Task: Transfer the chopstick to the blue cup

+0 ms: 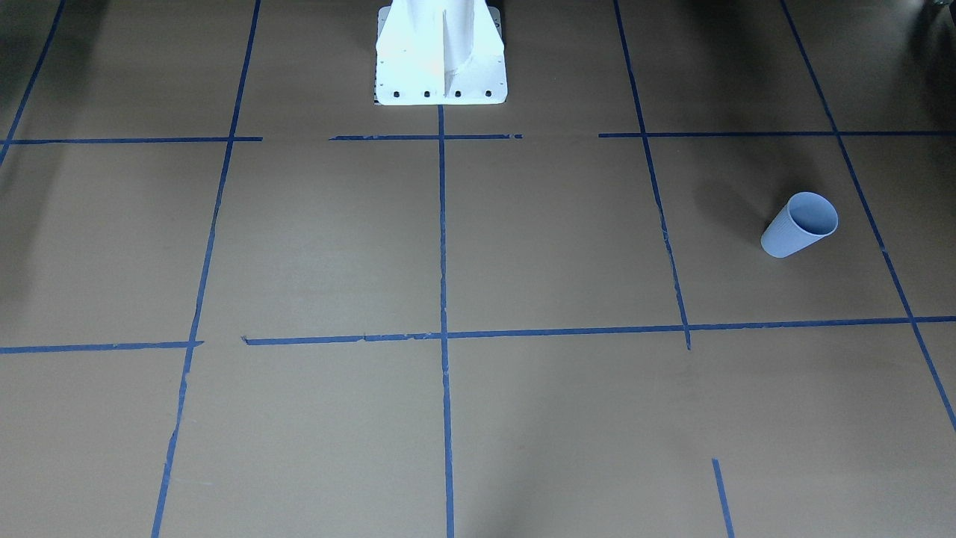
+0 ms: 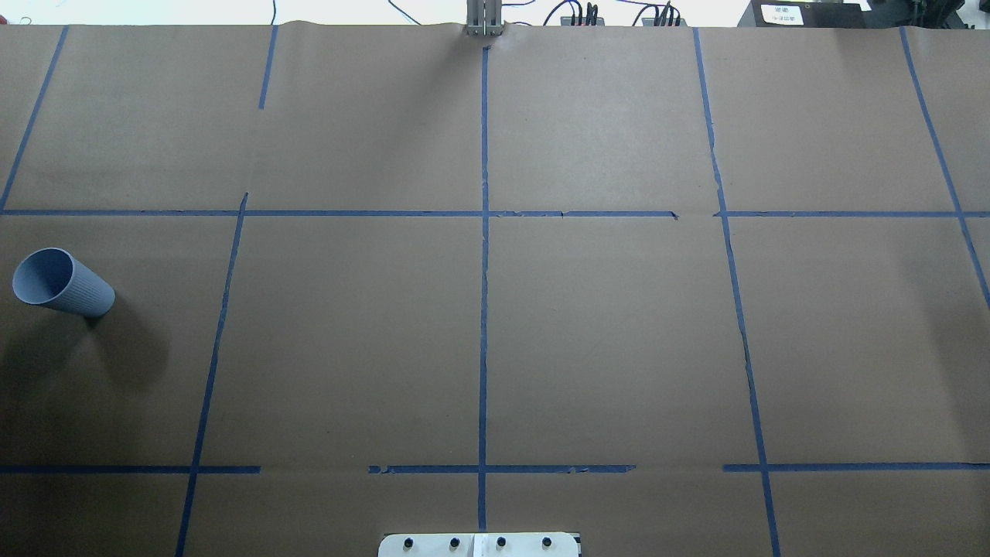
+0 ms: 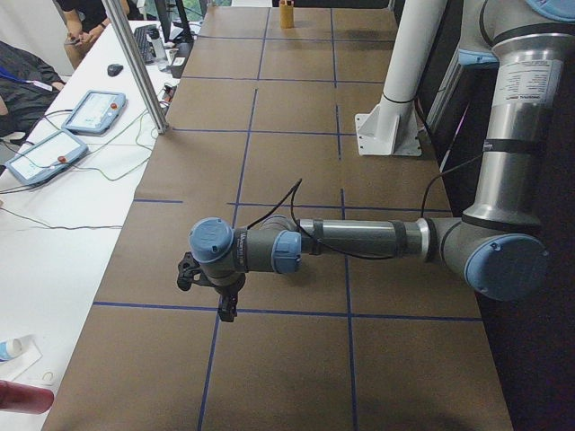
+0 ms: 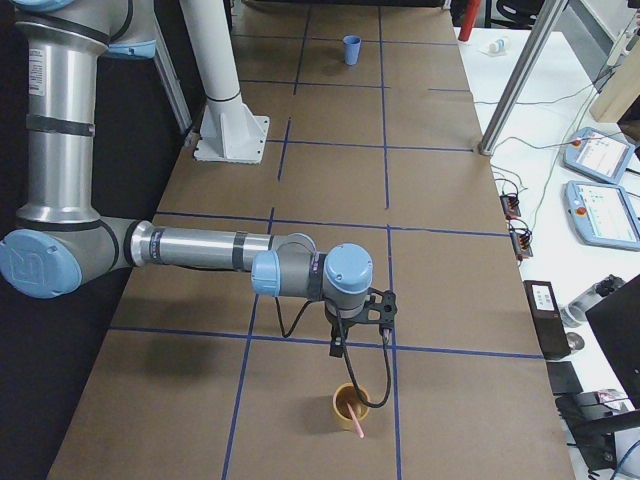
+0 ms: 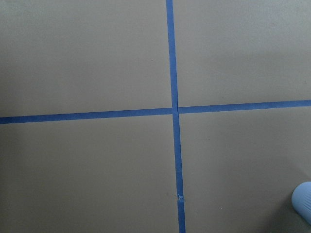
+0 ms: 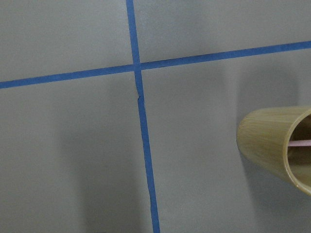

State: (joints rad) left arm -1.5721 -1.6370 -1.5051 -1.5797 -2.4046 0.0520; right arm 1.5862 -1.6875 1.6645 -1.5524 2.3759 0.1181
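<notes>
The blue cup [image 1: 799, 224] stands upright on the brown paper on my left side, also seen in the overhead view [image 2: 62, 282], far off in the exterior right view [image 4: 351, 49], and as an edge in the left wrist view [image 5: 303, 201]. The chopstick [image 4: 355, 424], thin with a pink end, leans inside a tan bamboo cup [image 4: 350, 403] at my right end; the right wrist view shows that cup [image 6: 272, 145] with the chopstick [image 6: 301, 143] across its mouth. My right gripper [image 4: 358, 325] hangs just behind the bamboo cup. My left gripper [image 3: 211, 289] hovers over the table. Both are open.
The white robot pedestal [image 1: 441, 52] stands at the table's middle back edge. Blue tape lines grid the paper. A white bench with teach pendants [image 3: 94, 109] and a metal post [image 3: 135, 67] runs along the far side, where people sit [image 3: 22, 76].
</notes>
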